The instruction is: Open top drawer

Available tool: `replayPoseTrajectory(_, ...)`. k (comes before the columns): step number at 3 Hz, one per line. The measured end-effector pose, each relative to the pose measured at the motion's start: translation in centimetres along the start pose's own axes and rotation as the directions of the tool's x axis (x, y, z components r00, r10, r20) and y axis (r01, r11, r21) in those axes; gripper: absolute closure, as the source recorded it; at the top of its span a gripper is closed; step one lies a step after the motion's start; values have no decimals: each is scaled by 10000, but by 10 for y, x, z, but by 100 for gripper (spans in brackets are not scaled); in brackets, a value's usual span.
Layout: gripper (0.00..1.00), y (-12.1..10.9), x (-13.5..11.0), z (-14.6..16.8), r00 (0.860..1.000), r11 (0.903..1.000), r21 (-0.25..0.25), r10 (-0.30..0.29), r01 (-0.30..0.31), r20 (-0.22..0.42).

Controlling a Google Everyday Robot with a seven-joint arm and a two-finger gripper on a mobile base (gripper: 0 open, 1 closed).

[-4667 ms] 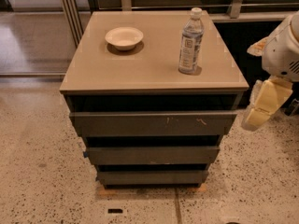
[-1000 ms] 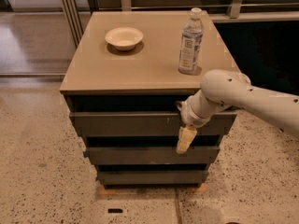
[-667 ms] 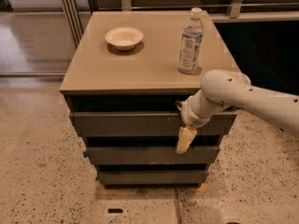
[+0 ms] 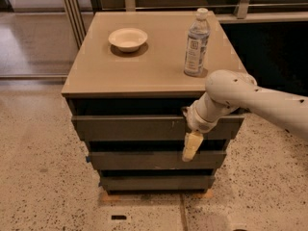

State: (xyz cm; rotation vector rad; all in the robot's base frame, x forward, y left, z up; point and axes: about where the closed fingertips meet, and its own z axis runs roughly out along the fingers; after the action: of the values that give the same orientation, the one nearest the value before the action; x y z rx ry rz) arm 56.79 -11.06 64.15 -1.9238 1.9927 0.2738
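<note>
Camera view — pincer (image 4: 191, 146) hanging against the top drawer (image 4: 130, 128) front.
I am watching the white arm (image 4: 260, 100) reaching in from the right, with the pincer pointing down, right of centre, its tip lying over the front of the second drawer; I am not managing to tell how far it is open or whether it is gripping anything. The top drawer is sitting just under the tan surface (image 4: 144, 73), which is carrying a pale bowl (image 4: 127, 38) and a clear bottle (image 4: 197, 42) — well apart.

My cream hand (image 4: 190, 150) hangs before the dark grey top drawer (image 4: 130, 128). The tabletop (image 4: 144, 69) is tan, the bowl (image 4: 127, 38) white, the bottle (image 4: 196, 42) clear, the floor (image 4: 38, 177) speckled beige.
</note>
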Motion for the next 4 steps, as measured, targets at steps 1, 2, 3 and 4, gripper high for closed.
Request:
replayPoseTrajectory(1,0,13,4,-5,9997,9992,-302,259,-259,2)
replayPoseTrajectory(2,0,37,0,-18,9992,9976,-582,394,-387,118)
replayPoseTrajectory(3,0,64,-5,-33,9992,9939,-1036,391,-376,129)
replayPoseTrajectory(4,0,91,-6,-46,9988,9867,-1559,485,-470,58)
